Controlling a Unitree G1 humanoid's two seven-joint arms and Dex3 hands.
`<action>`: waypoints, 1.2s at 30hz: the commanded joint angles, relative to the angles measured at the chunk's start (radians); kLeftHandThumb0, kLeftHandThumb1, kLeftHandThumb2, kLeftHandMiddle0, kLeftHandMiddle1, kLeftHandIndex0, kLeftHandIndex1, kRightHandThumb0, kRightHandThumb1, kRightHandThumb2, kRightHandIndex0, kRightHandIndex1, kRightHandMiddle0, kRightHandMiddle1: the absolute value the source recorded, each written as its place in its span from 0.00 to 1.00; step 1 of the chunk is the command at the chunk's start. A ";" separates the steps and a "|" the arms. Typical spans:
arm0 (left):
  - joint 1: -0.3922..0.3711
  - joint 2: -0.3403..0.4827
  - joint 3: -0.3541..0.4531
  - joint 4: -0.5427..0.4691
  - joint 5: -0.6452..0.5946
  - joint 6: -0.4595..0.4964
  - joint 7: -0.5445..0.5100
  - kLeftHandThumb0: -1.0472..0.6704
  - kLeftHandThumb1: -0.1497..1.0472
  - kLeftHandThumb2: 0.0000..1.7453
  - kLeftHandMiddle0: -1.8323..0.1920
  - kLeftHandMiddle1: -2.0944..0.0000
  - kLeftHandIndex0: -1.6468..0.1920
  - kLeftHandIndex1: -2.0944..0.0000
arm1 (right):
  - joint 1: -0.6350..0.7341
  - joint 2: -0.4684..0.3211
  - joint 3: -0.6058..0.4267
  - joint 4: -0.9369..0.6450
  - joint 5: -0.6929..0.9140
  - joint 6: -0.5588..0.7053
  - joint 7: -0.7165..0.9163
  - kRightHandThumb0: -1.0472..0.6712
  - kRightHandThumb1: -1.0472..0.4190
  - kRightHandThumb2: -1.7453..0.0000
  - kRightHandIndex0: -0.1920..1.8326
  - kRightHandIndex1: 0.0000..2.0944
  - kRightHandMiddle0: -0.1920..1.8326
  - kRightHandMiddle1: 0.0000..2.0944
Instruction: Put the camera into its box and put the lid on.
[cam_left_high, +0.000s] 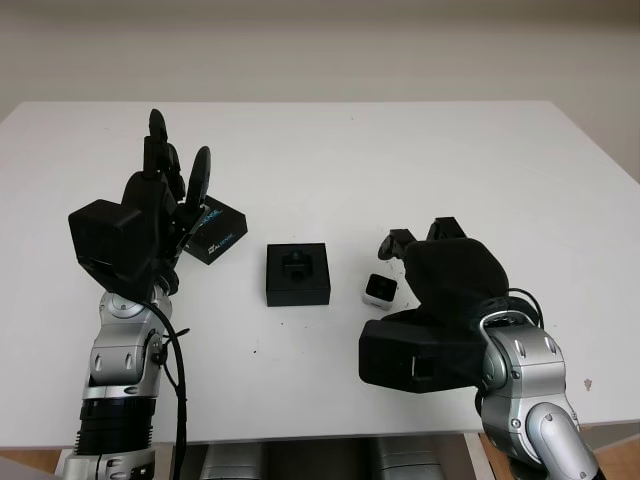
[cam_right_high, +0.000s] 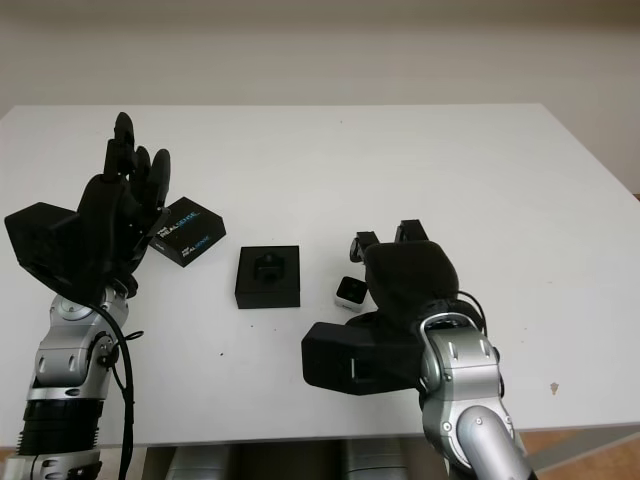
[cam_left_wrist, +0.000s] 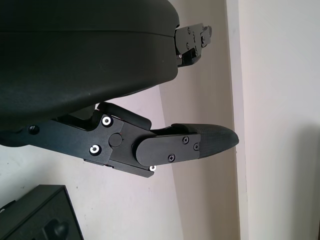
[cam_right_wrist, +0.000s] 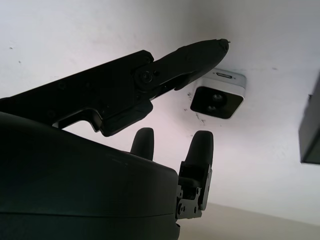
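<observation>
Left arm comes up from the bottom left, silver forearm near vertical, and the left hand (cam_left_high: 150, 215) is raised well above the worktop (cam_left_high: 420, 160) with its black fingers (cam_left_high: 198, 172) pointing up and away from the robot. It is open and holds nothing. Right arm enters at the bottom right, elbow joint bent, forearm angled in toward the middle. The right hand (cam_left_high: 425, 265) sits low over the worktop, palm shell down, fingers reaching forward. In the right wrist view its thumb (cam_right_wrist: 195, 52) stretches out long, two fingertips (cam_right_wrist: 200, 145) below it, open, nothing held.
</observation>
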 joint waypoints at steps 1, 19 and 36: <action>-0.027 0.002 -0.003 -0.015 -0.002 -0.005 -0.003 0.23 1.00 0.28 1.00 0.98 1.00 0.98 | -0.008 0.005 0.001 0.020 -0.007 -0.007 -0.019 0.19 0.06 0.97 0.00 0.87 0.00 0.76; -0.025 0.007 -0.001 -0.005 0.001 -0.019 -0.011 0.22 1.00 0.28 1.00 0.98 1.00 0.98 | -0.023 0.004 -0.009 0.142 0.078 -0.021 -0.124 0.20 0.07 0.97 0.00 0.91 0.00 0.80; -0.024 0.005 -0.004 -0.007 0.012 -0.025 -0.005 0.23 1.00 0.29 1.00 0.99 1.00 1.00 | -0.037 -0.011 0.000 0.148 0.119 -0.023 -0.109 0.20 0.06 0.97 0.00 0.92 0.00 0.82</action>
